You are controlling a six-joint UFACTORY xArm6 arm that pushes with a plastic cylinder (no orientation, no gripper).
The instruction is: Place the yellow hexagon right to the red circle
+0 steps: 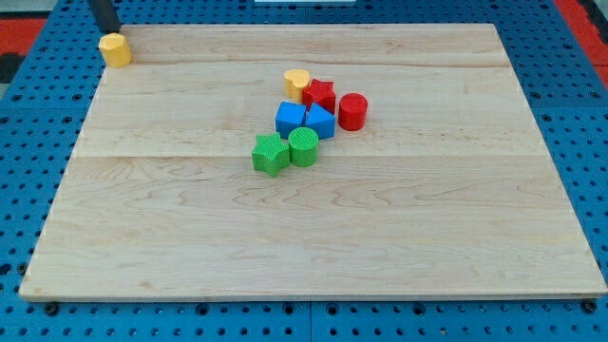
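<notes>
Here my tip [112, 30] touches the yellow hexagon [115, 49] at the bench's [285, 247] top-left corner; no fingers, nothing gripped; the red circle [352, 111] stands well apart, near the bench's centre, beside the other blocks.

You've got eight blocks on the board [399, 237]: two yellow, two red, two blue, two green. By shape you can count one hexagon, two circles, two stars; others unclear.
</notes>
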